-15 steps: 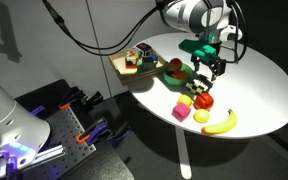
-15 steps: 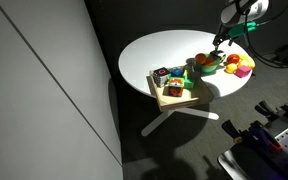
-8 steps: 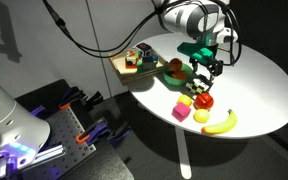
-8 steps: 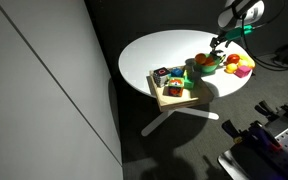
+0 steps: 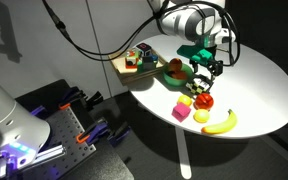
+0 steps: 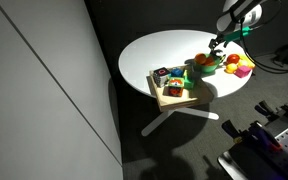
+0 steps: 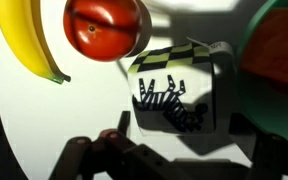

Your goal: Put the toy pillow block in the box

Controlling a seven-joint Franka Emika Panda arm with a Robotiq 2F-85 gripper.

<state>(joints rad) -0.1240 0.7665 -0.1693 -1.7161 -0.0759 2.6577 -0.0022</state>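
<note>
The toy pillow block (image 7: 174,92), black and white with zebra-like stripes, lies on the white table between a red round fruit (image 7: 104,27) and the green bowl (image 7: 279,50). My gripper (image 7: 179,142) is open and hovers just above the block, one finger on each side, not touching it. In both exterior views the gripper (image 5: 206,72) (image 6: 220,44) hangs over the toys. The tan wooden box (image 5: 121,64) (image 6: 174,99) sits at the table's edge beyond the bowl and holds several small toys.
A banana (image 7: 29,40) (image 5: 221,122) lies beside the red fruit (image 5: 204,100). A pink cube (image 5: 181,114) and a yellow toy (image 5: 184,101) sit near the table edge. The green bowl (image 5: 177,72) holds toy food. The round table (image 5: 264,80) has bare room behind the gripper.
The arm has shifted slightly toward the bowl and down over the block. The toys have not moved.
</note>
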